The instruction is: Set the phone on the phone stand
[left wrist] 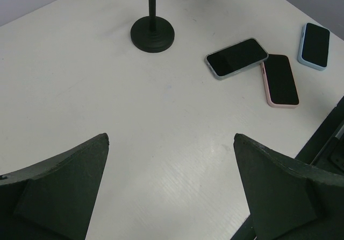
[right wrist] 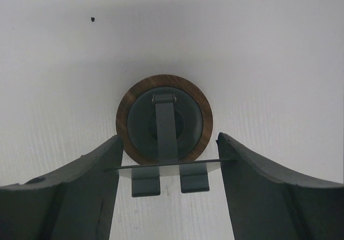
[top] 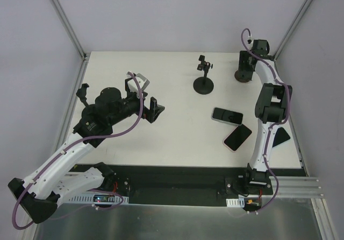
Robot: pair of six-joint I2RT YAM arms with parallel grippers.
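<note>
White table (top: 177,140) between pale grey walls (top: 161,14), metal posts (top: 64,19) in the far corners. The grey-cased phone (left wrist: 236,57) lies flat right of centre, its end overlapping a corner of the pink-cased phone (left wrist: 280,79), with the blue-cased phone (left wrist: 314,45) apart near the right edge. My left gripper (left wrist: 171,136) hangs spread wide, holding nothing; my right gripper (right wrist: 169,143) brackets the wood-rimmed phone stand (right wrist: 129,116) at the far right, though I cannot tell whether it pinches the plate, and the black pole stand (top: 204,85) stands free to its left.
</note>
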